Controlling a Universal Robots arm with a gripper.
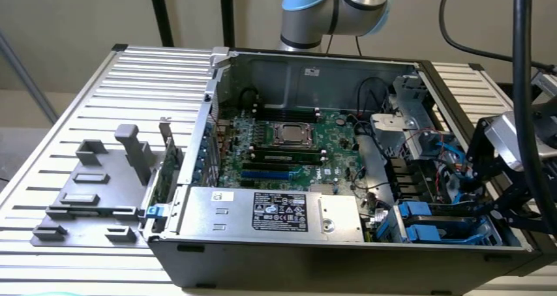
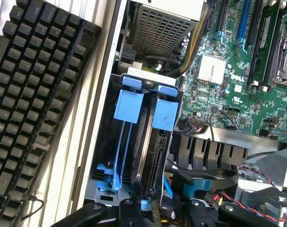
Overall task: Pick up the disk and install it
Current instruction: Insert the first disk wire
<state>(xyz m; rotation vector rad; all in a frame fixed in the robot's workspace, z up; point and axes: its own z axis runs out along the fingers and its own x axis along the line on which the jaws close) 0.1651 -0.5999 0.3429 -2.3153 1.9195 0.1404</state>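
**Exterior view.** An open computer case (image 1: 331,257) lies on a slatted metal table (image 1: 156,81). A grey plastic fixture (image 1: 96,192) with a circuit card upright at its right side stands on the exterior view's left. Inside the case, the power-supply box (image 1: 270,211) sits along the near wall. The disk (image 1: 422,212) is low in the frame on the exterior view's right, standing on edge in the corner drive bay with its blue rails showing. The gripper (image 1: 487,192) hangs just over that corner, close to the case's side wall.

**Wrist view.** The disk (image 2: 152,151) runs lengthwise down the bay, and its two blue tabs (image 2: 129,106) are at the end away from the camera. The gripper (image 2: 162,208) straddles the disk's near end. I cannot tell whether the jaws are clamped on it or merely standing beside it. A keyboard (image 2: 39,94) lies on the table outside the case wall. Red and black wires (image 2: 247,198) and a blue cable (image 2: 168,187) crowd the space beside the jaws.

**Risks, as I judge them.**
- The disk looks to be in the bay but perhaps not fully home. A push that is slightly off-line could cock the rails in their guides and jam it.
- The loose wires sit close enough to be pinched under the drive or hooked by the jaws.
- The bay is tight, so the case wall could be struck.
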